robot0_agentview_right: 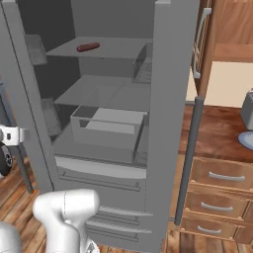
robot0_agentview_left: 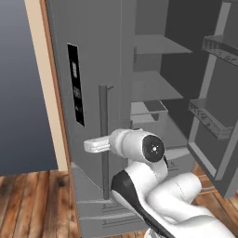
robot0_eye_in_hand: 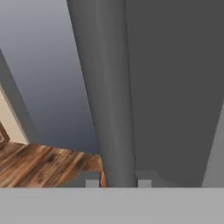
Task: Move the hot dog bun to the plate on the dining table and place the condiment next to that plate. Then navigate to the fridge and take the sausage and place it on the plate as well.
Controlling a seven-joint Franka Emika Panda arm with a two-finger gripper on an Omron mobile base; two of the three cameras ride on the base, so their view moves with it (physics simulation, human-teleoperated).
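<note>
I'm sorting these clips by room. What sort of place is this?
Most likely a home kitchen, rendered: an open grey fridge with a sausage on its top shelf, wooden drawers under a dark wood counter, and plank flooring.

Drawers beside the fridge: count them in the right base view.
3, stacked in the wood cabinet right of the fridge: top drawer, middle drawer, bottom drawer. The picture's edge cuts off the top one on the right, so more may lie beyond it.

Wood floor [robot0_agentview_left: 32, 200], wooden drawers [robot0_agentview_right: 222, 190]
</note>
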